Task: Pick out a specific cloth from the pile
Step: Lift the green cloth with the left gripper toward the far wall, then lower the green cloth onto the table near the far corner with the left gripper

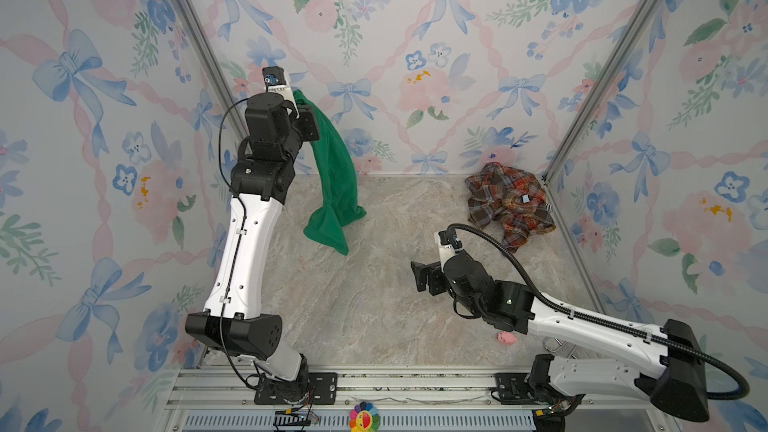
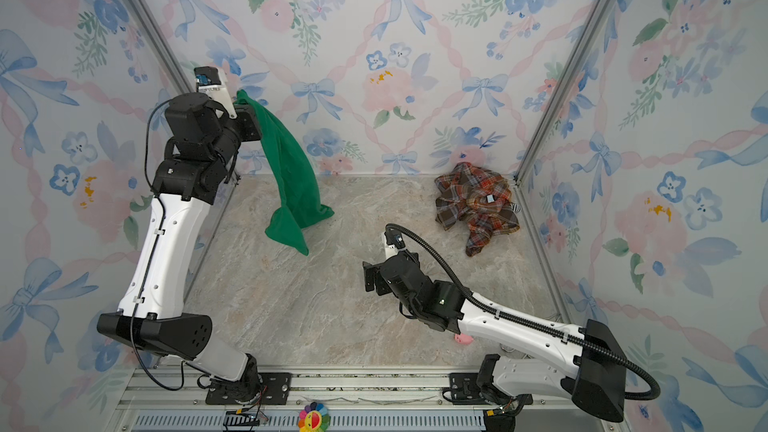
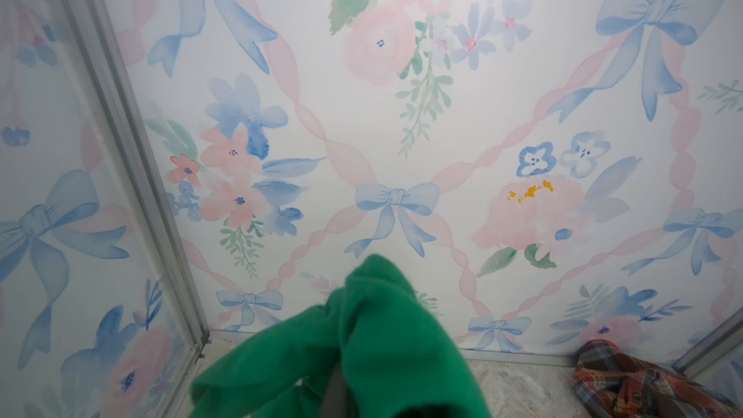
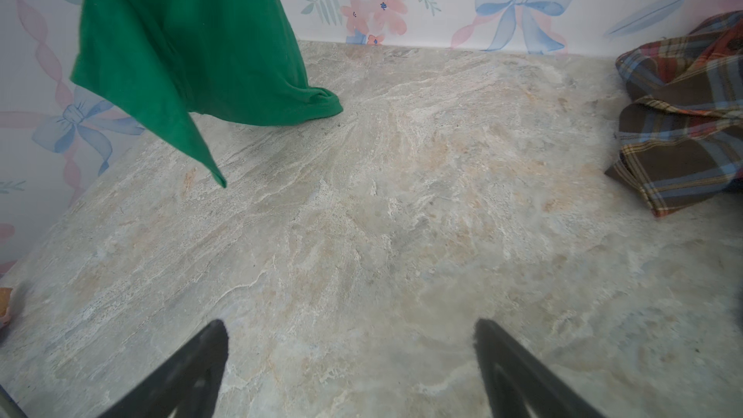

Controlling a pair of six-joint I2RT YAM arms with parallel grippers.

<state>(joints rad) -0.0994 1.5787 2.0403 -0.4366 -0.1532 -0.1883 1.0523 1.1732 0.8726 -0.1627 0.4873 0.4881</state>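
Note:
The bright-green cloth [image 1: 336,172] [image 2: 291,176] hangs from my left gripper [image 1: 305,112] [image 2: 249,116], which is raised high near the far left corner and shut on the cloth's top end. The cloth's lower end reaches down to the marble table [image 1: 374,284]. In the left wrist view the cloth [image 3: 382,347] drapes over the jaws and hides them. The pile [image 1: 509,201] [image 2: 476,203], mostly a plaid shirt with a striped scrap [image 1: 549,206], lies at the far right corner. My right gripper [image 1: 419,278] [image 4: 349,331] is open and empty, low over the middle right of the table.
Floral walls with aluminium corner posts [image 1: 582,118] close in the table on three sides. A small pink toy [image 1: 507,337] lies under the right arm. A metal rail [image 1: 374,380] runs along the front edge, with a colourful flower toy [image 1: 363,417] below it.

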